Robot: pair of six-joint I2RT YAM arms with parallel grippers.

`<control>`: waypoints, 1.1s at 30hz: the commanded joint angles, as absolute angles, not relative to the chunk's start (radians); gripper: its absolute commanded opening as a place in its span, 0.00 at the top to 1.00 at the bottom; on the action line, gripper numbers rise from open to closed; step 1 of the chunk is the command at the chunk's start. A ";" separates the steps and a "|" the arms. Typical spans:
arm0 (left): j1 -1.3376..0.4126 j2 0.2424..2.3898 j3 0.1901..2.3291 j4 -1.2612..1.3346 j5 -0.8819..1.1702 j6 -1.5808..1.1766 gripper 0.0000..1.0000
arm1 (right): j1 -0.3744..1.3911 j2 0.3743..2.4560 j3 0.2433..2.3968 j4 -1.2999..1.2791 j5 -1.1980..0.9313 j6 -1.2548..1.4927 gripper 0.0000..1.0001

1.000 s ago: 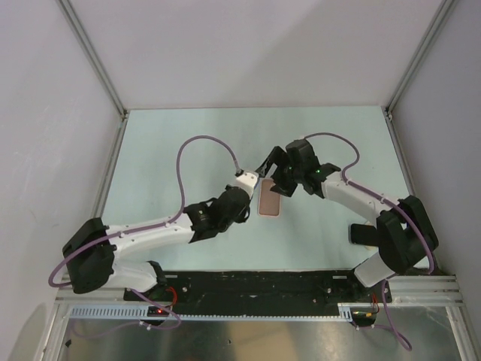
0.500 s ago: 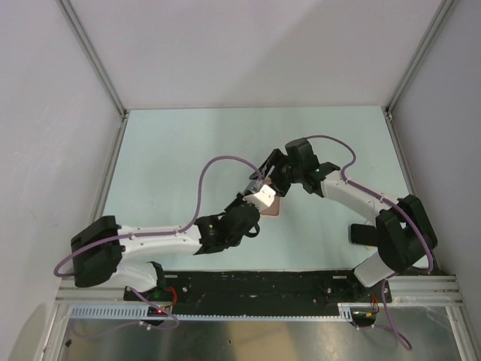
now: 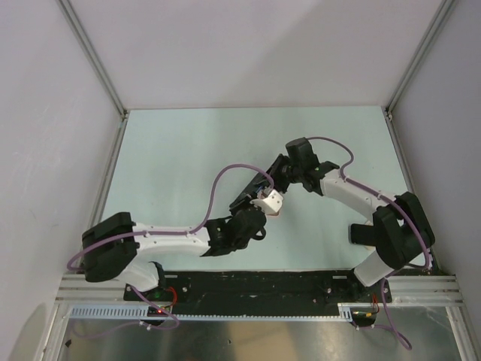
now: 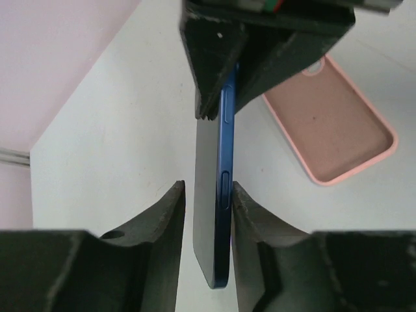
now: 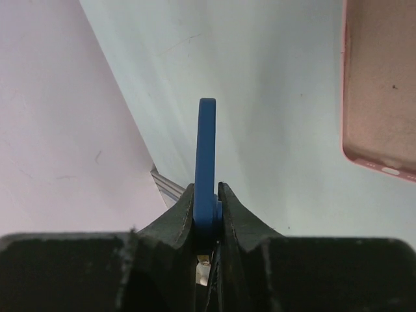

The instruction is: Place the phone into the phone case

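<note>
Slim blue-edged smartphone (image 4: pixel 213 214) with a dark screen, held edge-on off the pale green worktop (image 4: pixel 130 130) between both arms.
The right claw (image 5: pixel 207 190) is clamped tight on one end. The left claw (image 4: pixel 208 188) has its fingers apart, flanking the other end with a sliver of gap on one side. The peach-pink rectangular phone case (image 4: pixel 331 123) lies hollow side up on the worktop just beside them.

One phone (image 4: pixel 218 214) (blue-edged), one phone case (image 4: pixel 331 123), two arms, left (image 3: pixel 165 239) and right (image 3: pixel 353 194), one table (image 3: pixel 173 150)
</note>
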State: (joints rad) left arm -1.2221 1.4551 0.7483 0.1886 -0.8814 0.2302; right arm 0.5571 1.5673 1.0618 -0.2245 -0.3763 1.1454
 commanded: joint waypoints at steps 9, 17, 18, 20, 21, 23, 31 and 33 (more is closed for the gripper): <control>-1.216 1.279 0.768 0.169 -0.748 0.079 0.20 | 0.464 1.600 1.091 -0.173 -0.486 1.075 1.00; -0.943 1.062 0.750 -0.074 -0.343 -0.511 0.19 | 0.372 1.589 1.041 -0.052 -0.594 1.001 1.00; -0.868 1.047 0.729 -0.082 -0.247 -0.587 0.19 | 0.361 1.576 1.030 -0.031 -0.606 0.993 1.00; -0.743 1.032 0.685 -0.061 -0.072 -0.743 0.20 | 0.345 1.554 1.001 0.026 -0.618 0.977 1.00; -0.695 1.030 0.663 -0.035 0.010 -0.820 0.20 | 0.338 1.544 0.985 0.050 -0.624 0.970 1.00; -0.613 1.034 0.618 0.056 0.149 -0.948 0.20 | 0.328 1.523 0.955 0.108 -0.636 0.966 1.00; -0.531 1.063 0.470 0.405 0.305 -1.395 0.19 | 0.316 1.476 0.860 0.366 -0.658 1.029 1.00; -0.529 1.074 0.440 0.479 0.310 -1.478 0.21 | 0.325 1.470 0.849 0.424 -0.655 1.045 1.00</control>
